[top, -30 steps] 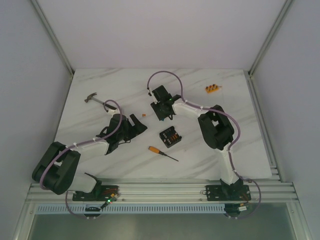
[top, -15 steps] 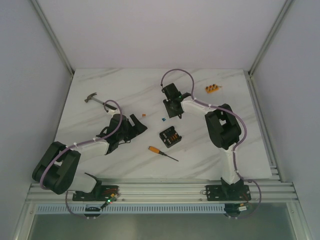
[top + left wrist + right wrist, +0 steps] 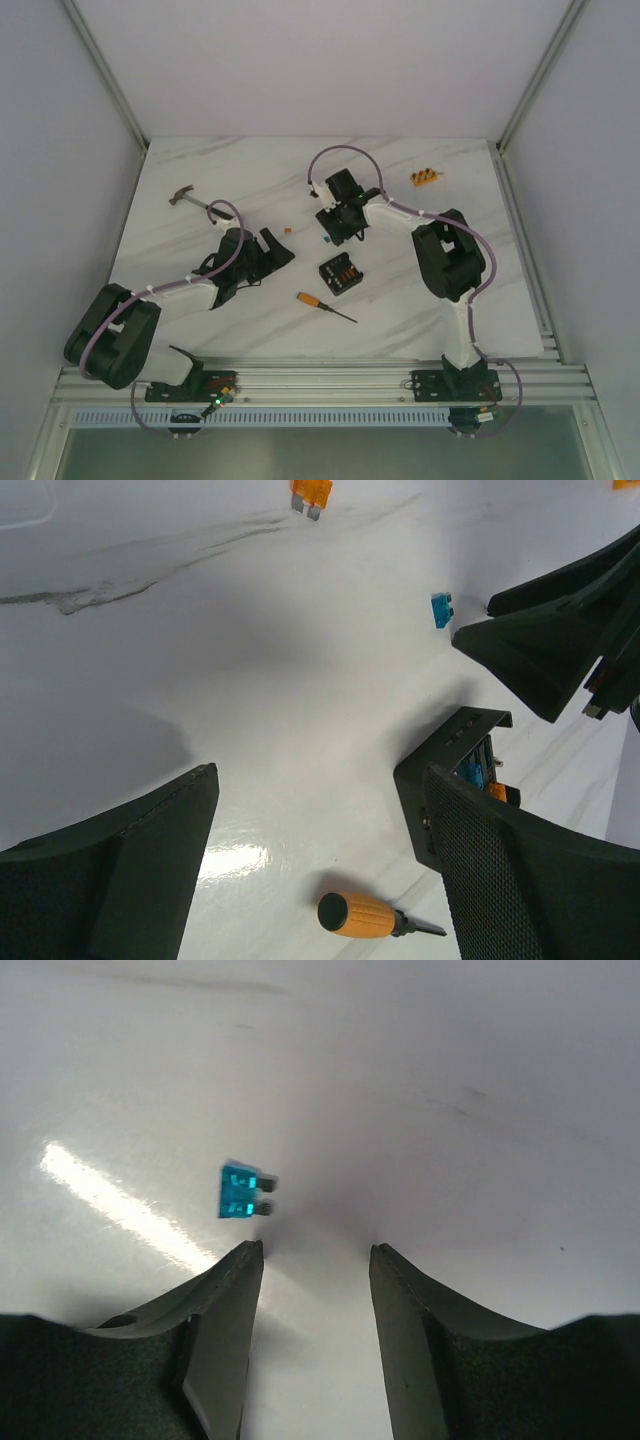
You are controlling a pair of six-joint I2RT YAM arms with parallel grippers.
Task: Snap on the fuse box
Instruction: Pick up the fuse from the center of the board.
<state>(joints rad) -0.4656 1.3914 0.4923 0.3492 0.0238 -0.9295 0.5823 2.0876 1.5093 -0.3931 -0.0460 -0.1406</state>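
Blue fuse, loose mid worktop: your right fingers, half-open and empty, sit just short of it; closing now could flick it away. Left fingers wide, empty.

Right end effector swung back (toward blue fuse).

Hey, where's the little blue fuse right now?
In the right wrist view the blue fuse lies on the white table just beyond the fingers of the right gripper, untouched; the left wrist view shows it beyond the fuse box.
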